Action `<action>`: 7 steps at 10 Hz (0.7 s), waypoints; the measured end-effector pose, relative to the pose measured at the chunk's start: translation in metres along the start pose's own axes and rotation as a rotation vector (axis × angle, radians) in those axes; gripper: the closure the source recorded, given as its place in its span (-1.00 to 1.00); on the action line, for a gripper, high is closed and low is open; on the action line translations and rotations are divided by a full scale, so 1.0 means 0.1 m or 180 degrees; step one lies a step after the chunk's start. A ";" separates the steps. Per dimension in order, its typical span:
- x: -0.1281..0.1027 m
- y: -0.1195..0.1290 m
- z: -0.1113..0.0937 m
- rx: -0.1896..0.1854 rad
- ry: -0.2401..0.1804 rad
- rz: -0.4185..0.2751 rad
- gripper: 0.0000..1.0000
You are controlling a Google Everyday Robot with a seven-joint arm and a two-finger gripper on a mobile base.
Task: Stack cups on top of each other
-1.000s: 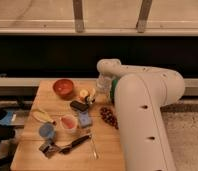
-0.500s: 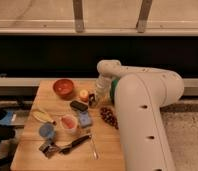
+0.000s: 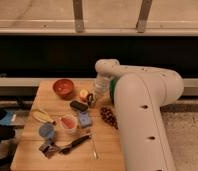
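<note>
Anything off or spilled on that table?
Nothing stands out. The wooden table is crowded, but nothing looks spilled or tipped: the light blue round cup seems upright near the front left, the orange-red bowl at the back. The end effector is shut, low over the table right of that bowl; whether it holds anything is unclear.
</note>
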 end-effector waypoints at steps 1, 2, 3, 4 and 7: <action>0.00 0.08 -0.10 0.0065 -0.0017 -0.0042 1.00; 0.02 0.16 -0.22 0.0125 -0.0040 -0.0086 1.00; 0.06 0.21 -0.39 0.0177 -0.0082 -0.0124 1.00; 0.09 0.24 -0.51 0.0212 -0.0118 -0.0150 1.00; 0.12 0.43 -0.75 0.0259 -0.0273 -0.0328 1.00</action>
